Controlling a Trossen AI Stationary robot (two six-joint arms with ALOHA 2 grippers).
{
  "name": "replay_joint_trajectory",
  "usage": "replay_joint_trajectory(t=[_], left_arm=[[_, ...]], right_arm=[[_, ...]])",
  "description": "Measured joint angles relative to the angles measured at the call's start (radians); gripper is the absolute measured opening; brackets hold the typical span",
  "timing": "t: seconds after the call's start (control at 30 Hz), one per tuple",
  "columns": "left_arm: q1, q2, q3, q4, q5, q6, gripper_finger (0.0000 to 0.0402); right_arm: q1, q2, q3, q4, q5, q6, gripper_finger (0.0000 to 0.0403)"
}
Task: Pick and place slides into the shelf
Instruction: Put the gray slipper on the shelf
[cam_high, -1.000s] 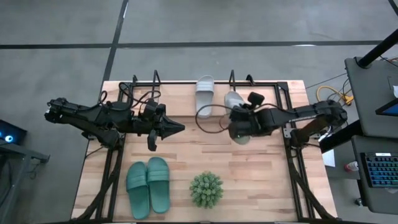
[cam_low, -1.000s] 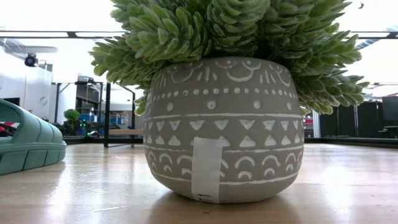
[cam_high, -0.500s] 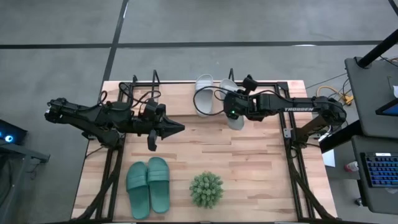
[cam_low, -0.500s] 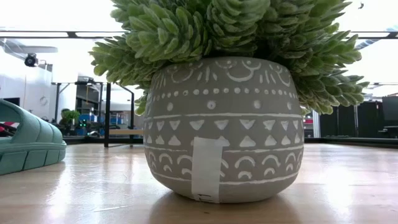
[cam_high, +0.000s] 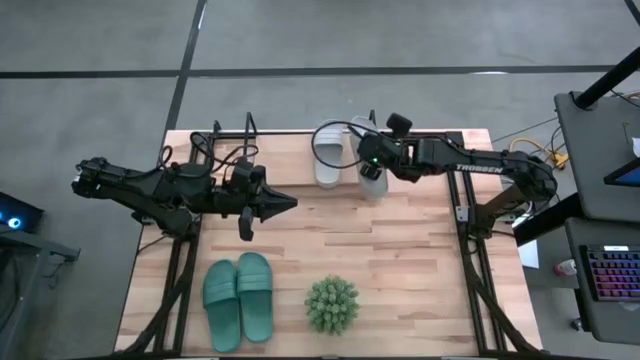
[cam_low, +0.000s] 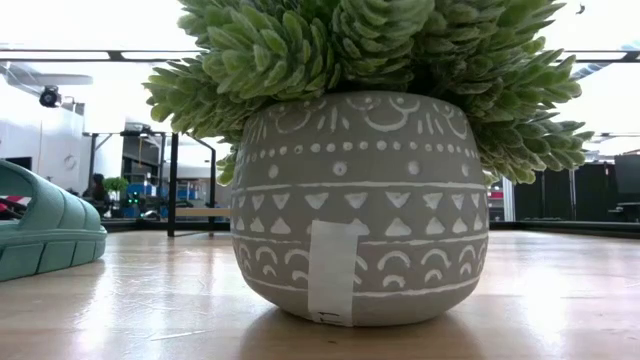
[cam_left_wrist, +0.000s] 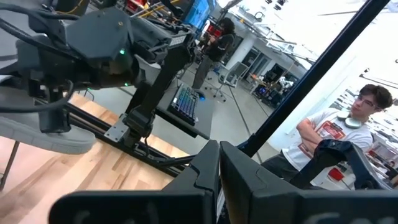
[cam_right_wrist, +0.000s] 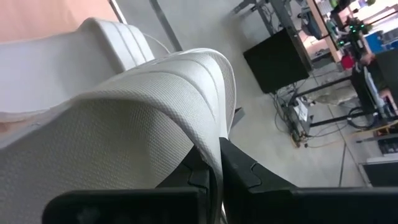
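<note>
One pale grey slide (cam_high: 374, 181) hangs from my right gripper (cam_high: 374, 165), which is shut on it at the table's far edge. Beside it the other grey slide (cam_high: 328, 155) lies at the black wire shelf (cam_high: 250, 128); my right wrist view shows it (cam_right_wrist: 112, 37) just beyond the held one. The teal pair of slides (cam_high: 240, 300) lies sole-down at the near left, and one of them shows in the low view (cam_low: 40, 235). My left gripper (cam_high: 290, 203) is shut and holds nothing, above the table's left middle. My right gripper pinches the grey slide's wide strap at its edge (cam_right_wrist: 208, 134) between its two fingers. The fingers slant down from the table's right side. The slide's sole (cam_left_wrist: 43, 130) looks lifted off the wood, roughly level.
A spiky green plant in a patterned grey pot (cam_high: 332, 305) stands near the front middle and fills the low view (cam_low: 365, 200). Black frame rails (cam_high: 470, 270) run along both table sides. A person (cam_left_wrist: 336, 143) stands beyond the table's right side.
My right gripper has swung with the grey slide toward the table's far edge and a little left, from the middle right up beside the other grey slide at the shelf. It has stayed shut on the slide. My left arm has kept still.
</note>
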Motion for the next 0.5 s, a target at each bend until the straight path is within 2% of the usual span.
replay_joint_trajectory(t=[0.3,0.5], left_arm=[[0.000,0.000,0.000,0.000,-0.002,0.000,0.0000],[0.000,0.000,0.000,0.000,-0.003,-0.003,0.0000]], right_arm=[[-0.044,0.107,0.029,0.071,-0.046,-0.105,0.0008],[-0.064,0.226,0.128,0.082,-0.050,-0.161,0.0008]])
